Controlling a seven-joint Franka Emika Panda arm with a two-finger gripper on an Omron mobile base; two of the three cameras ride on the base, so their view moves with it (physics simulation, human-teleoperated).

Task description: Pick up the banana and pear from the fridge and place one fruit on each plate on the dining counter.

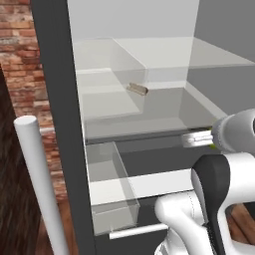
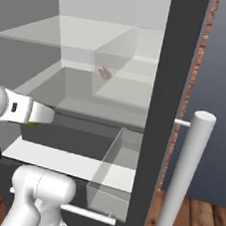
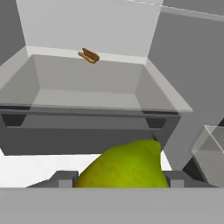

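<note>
The yellow-green pear (image 3: 124, 168) sits between my two finger tips, and my gripper (image 3: 120, 179) is shut on it. From the base views the gripper (image 1: 196, 139) (image 2: 42, 114) hangs in front of the open fridge (image 1: 60, 124) (image 2: 167, 91), level with the edge of its lower glass shelf. A sliver of the pear (image 1: 213, 145) (image 2: 32, 123) shows at the fingers. The banana, the plates and the dining counter are out of view.
A brown lumpy food item (image 1: 137, 89) (image 2: 104, 73) (image 3: 89, 55) lies at the back of a glass shelf. A clear bin (image 1: 112, 189) (image 2: 115, 170) juts out low. The long silver handle (image 1: 37, 184) (image 2: 184, 179) stands beside the opening, and a drawer bar (image 1: 137, 231) (image 2: 87, 213) runs below.
</note>
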